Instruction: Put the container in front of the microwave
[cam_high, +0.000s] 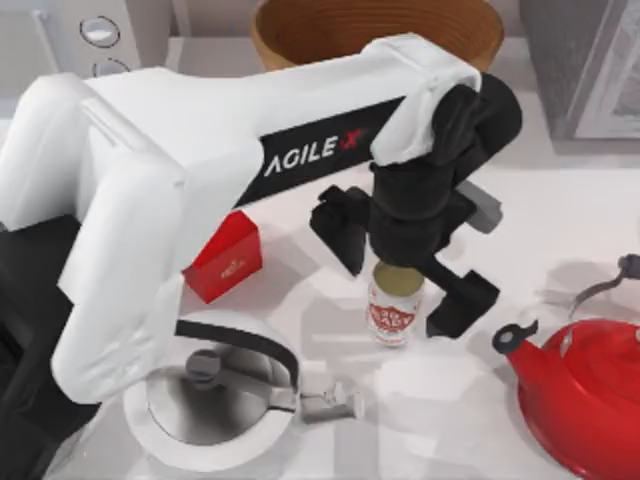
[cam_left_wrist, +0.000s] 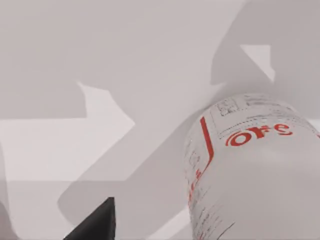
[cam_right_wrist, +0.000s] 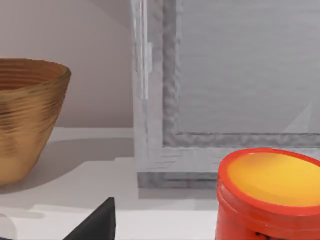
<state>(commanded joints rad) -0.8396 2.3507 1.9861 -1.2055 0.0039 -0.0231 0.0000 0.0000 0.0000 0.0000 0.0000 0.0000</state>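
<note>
1. I see a pale white tabletop (cam_high: 560, 215) under everything, with soft grey shadows lying across it.
2. Behind the table, in the right wrist view, a plain beige-grey wall (cam_right_wrist: 100, 60) rises.
3. At the top view's far right corner stands a darker grey appliance (cam_high: 585, 65) with a framed door.
4. Light looks even and diffuse.
</note>
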